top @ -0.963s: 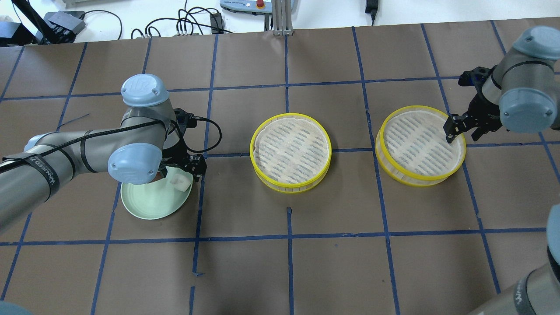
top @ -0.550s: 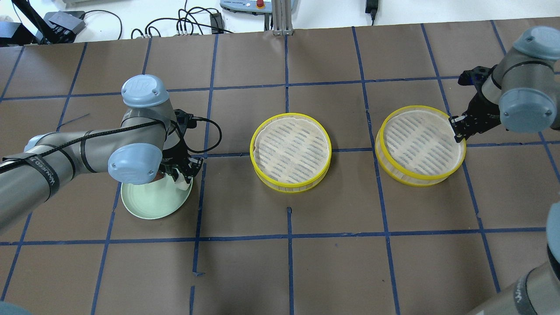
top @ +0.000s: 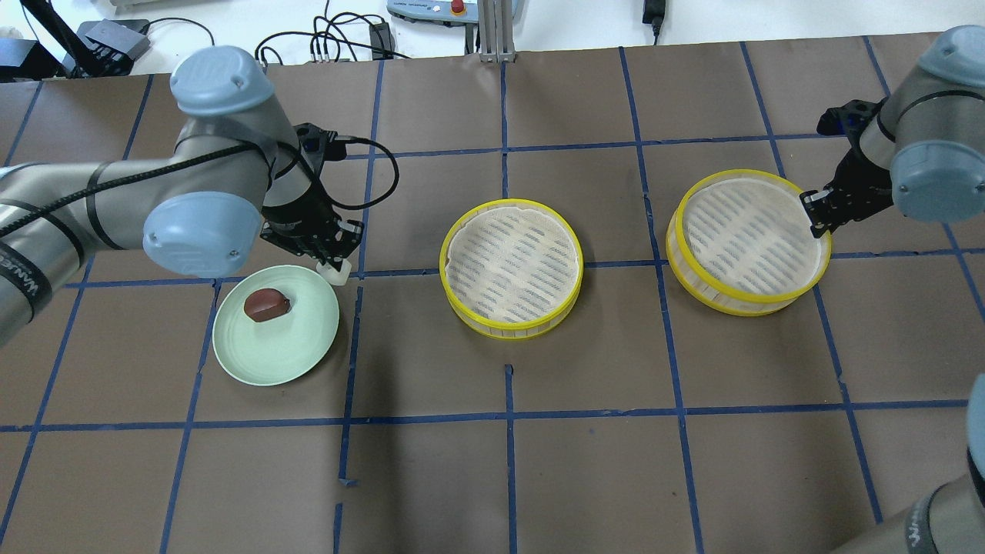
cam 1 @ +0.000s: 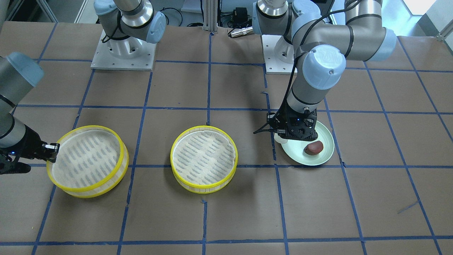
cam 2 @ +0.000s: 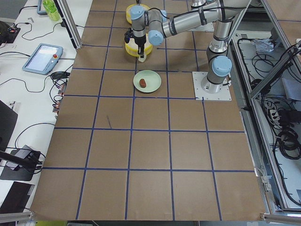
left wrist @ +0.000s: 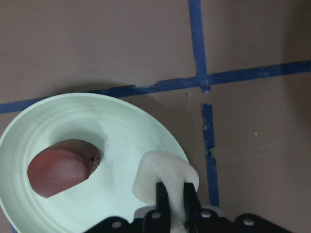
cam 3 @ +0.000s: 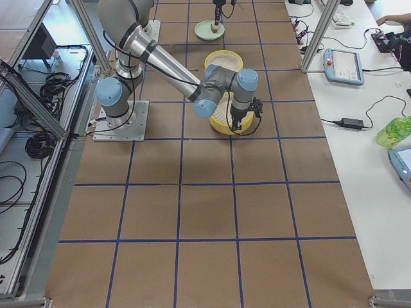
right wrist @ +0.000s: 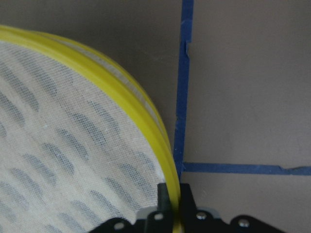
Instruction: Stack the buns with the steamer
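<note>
Overhead, the left arm comes in from 9 o'clock, its elbow bent and its wrist turned straight down. Its left tool is narrowed onto the white bun, squeezing the soft lump between both fingers. That bun hangs above the 1 o'clock rim of the plate, apart from it. The red bun lies on the plate, a little toward 11 o'clock from its middle. The right arm enters from 3 o'clock, also wrist down. The right tool is pinched narrow on the yellow rim of the right steamer at its 3 o'clock edge. The wrist view shows one finger inside the rim and one outside. That side of the steamer is off the desk. The middle steamer sits flat near the desk's centre, well apart from both tools, its mesh bare like the other's. Brown paper covers the desk, crossed by blue tape into a grid of squares. Past its 12 o'clock edge runs a white bench with black cables. The side view shows a pendant on the same bench and metal framing around the cell. Counted: two arms, two steamers, two buns, one plate.
</note>
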